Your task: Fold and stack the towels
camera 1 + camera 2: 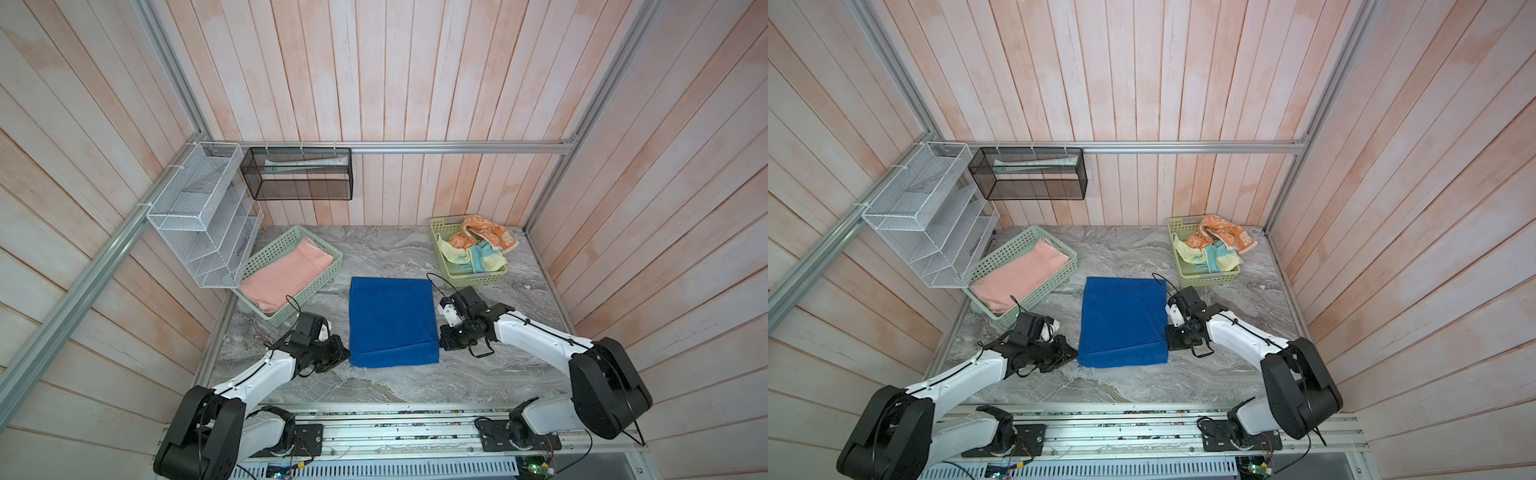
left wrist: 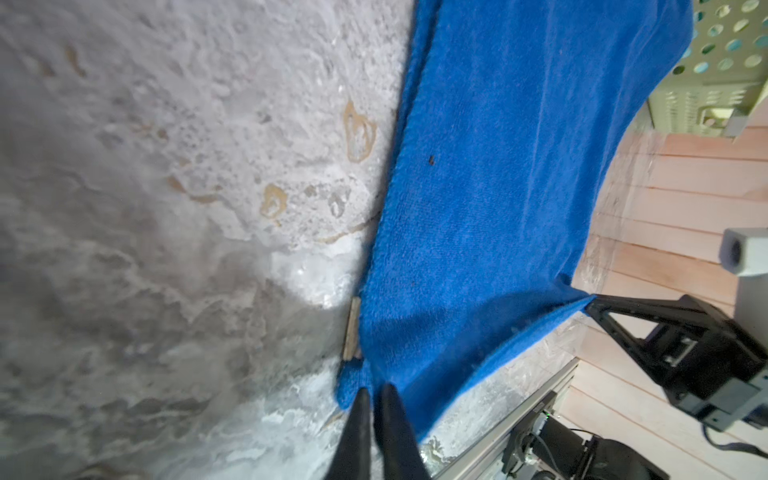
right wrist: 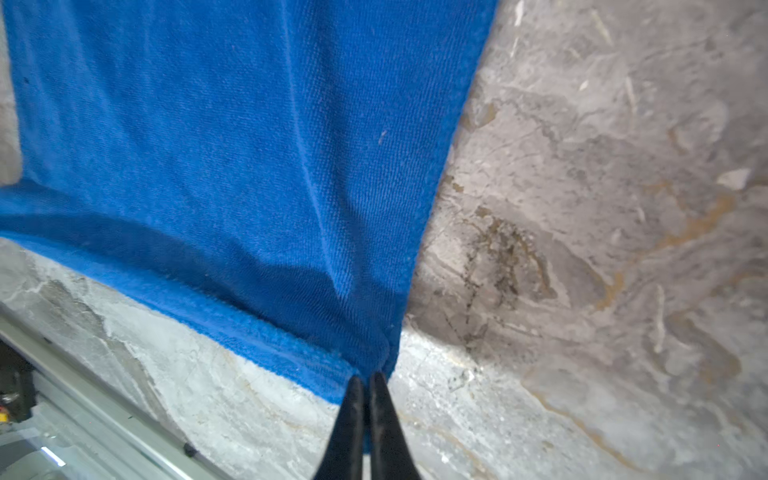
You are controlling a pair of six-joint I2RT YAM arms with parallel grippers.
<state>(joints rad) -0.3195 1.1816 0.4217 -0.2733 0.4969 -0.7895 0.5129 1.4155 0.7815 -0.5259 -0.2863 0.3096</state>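
Barely parted, both jaws pinch the blue towel (image 1: 392,320).

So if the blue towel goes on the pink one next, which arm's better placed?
Left, probably. The left gripper is at a near corner of the blue towel, close to the basket holding the pink towel; the right gripper would have to cross over.

I get soft, even light in both top views, walls (image 1: 415,83) bowing at the edges — wrist views fairly sharp, the towel's weave showing.
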